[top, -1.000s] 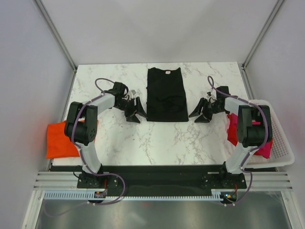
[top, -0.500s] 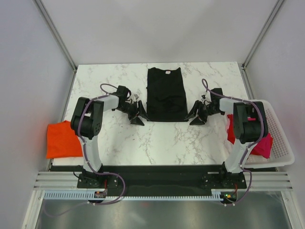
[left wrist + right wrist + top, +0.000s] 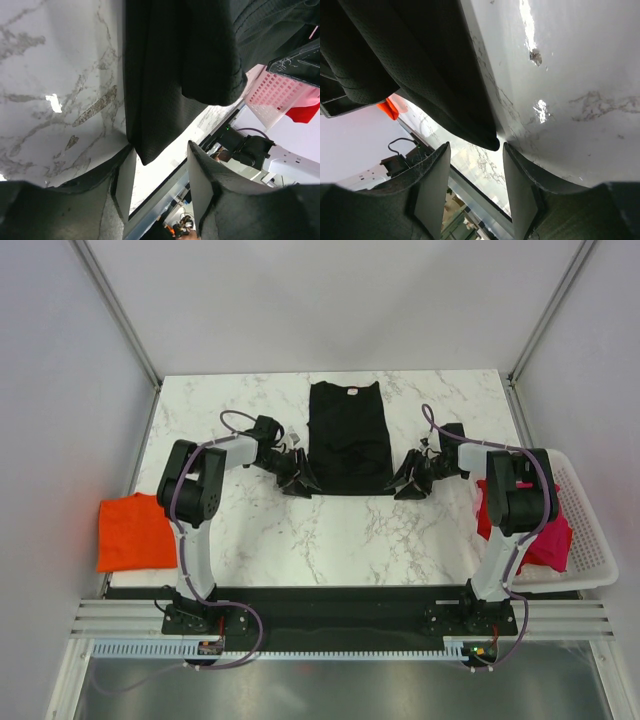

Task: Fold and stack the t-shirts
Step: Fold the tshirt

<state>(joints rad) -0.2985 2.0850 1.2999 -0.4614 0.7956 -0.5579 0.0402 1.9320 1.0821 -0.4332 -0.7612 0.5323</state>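
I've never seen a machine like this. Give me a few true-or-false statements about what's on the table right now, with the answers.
1. The black shirt lies flat on the marble table. True.
2. Both grippers are clamped on the orange shirt. False: the left gripper and right gripper are open at the black shirt's near corners; the orange shirt lies alone at the table's left edge.
3. The pink shirt sits in the white basket. True.
4. The three shirts are stacked in one pile. False: they lie apart.
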